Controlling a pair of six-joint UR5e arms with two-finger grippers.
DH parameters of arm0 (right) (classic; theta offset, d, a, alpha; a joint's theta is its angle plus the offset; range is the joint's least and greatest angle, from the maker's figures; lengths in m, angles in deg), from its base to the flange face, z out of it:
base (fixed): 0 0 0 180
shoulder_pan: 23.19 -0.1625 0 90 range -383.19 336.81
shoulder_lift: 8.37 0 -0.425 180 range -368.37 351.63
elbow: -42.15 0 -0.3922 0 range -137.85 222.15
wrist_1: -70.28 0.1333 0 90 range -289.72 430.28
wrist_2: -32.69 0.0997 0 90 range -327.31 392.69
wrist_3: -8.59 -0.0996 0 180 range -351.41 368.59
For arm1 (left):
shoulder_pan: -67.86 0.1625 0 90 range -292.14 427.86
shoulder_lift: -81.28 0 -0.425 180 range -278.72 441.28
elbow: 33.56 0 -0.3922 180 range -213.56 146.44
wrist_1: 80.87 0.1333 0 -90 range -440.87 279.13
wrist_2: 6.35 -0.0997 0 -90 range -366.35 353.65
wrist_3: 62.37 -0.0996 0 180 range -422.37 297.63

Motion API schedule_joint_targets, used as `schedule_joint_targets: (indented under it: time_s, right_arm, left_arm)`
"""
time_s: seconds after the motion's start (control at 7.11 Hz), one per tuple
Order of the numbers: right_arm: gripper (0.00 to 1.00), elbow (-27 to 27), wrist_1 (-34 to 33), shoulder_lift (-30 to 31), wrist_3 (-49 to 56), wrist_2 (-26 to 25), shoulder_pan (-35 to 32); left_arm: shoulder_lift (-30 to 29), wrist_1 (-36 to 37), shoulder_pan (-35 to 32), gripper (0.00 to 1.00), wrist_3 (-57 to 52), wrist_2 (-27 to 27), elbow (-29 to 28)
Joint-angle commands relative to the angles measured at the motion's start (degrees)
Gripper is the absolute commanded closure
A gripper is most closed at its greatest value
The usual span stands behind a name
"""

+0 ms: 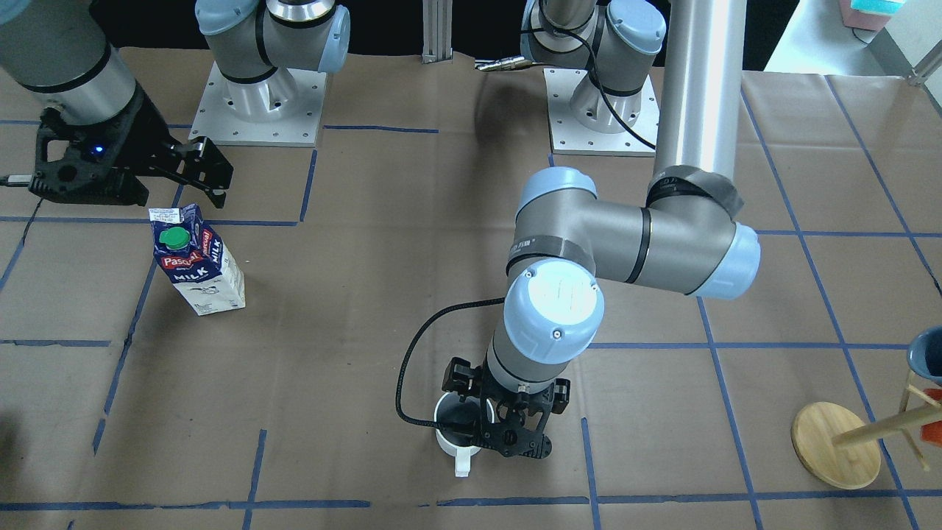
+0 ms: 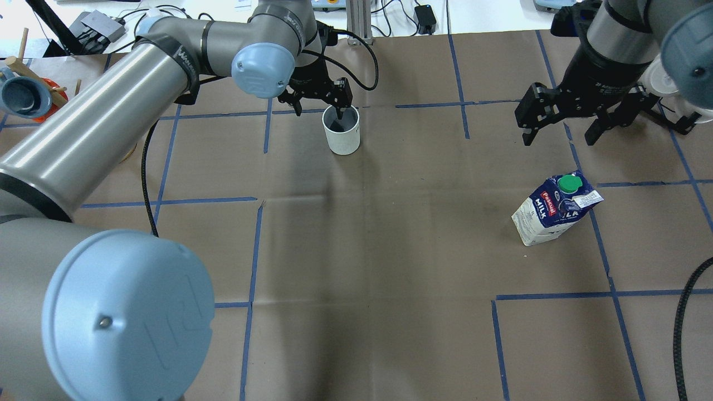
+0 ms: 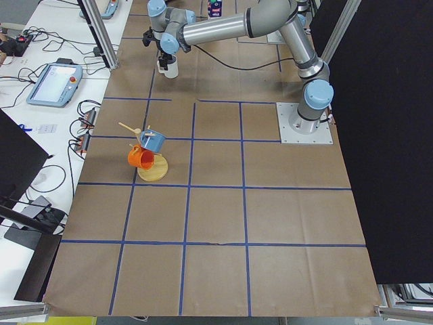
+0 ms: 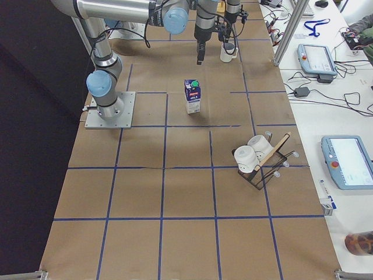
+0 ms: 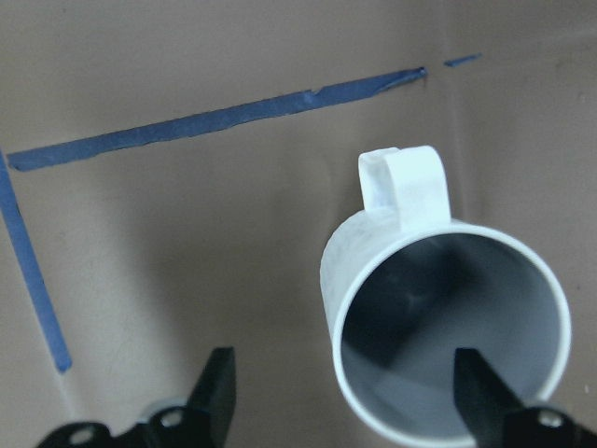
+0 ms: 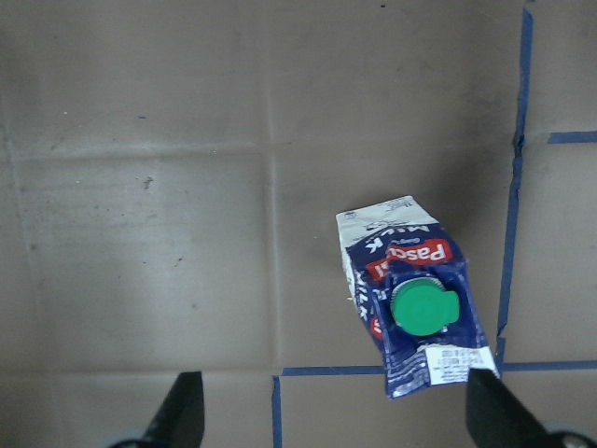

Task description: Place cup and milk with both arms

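The white cup point(image 2: 341, 132) stands upright at the table's far middle, handle towards the far edge; it also shows in the front view point(image 1: 456, 442). My left gripper point(image 2: 318, 108) is open over it. In the left wrist view one finger point(image 5: 476, 387) is over the cup's grey inside point(image 5: 448, 336) and the other finger point(image 5: 219, 392) is outside its wall. The blue and white milk carton point(image 2: 551, 211) with a green cap stands upright on the robot's right, untouched. My right gripper point(image 2: 560, 136) is open and empty above the table, apart from the carton point(image 6: 410, 299).
A wooden mug stand point(image 1: 835, 445) with a blue and an orange mug stands at the table's far left end. A rack with white cups point(image 4: 256, 157) stands at the right end. The arm bases point(image 1: 257, 103) sit at the robot's edge. Blue tape lines grid the brown paper.
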Motion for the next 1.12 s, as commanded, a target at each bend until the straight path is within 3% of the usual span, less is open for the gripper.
schedule_joint_targets:
  time_s: [0.0, 0.14, 0.42, 0.56, 0.98]
  right_arm:
    - [0.00, 0.1, 0.0, -0.3, 9.1, 0.7, 5.6]
    - [0.00, 0.0, -0.3, -0.1, 9.0, 0.6, 5.6]
    - [0.00, 0.4, -1.9, -0.2, 8.5, 0.1, 5.5]
    - [0.00, 1.7, -4.9, -0.4, 7.9, 0.1, 5.5]
    - [0.00, 12.0, -18.1, 0.3, 8.2, -0.1, 5.5]
  left_arm:
    - [11.3, -10.9, 0.7, 0.01, 0.0, -0.2, 0.7]
    - [18.2, -20.1, 2.1, 0.01, 0.0, -0.3, 0.7]
    - [26.6, -29.2, 5.2, 0.01, -0.2, -0.2, 0.9]
    - [28.0, -30.1, 5.0, 0.01, 0.0, -3.1, 2.9]
    - [33.7, -29.6, 5.1, 0.01, 0.8, -3.9, 13.4]
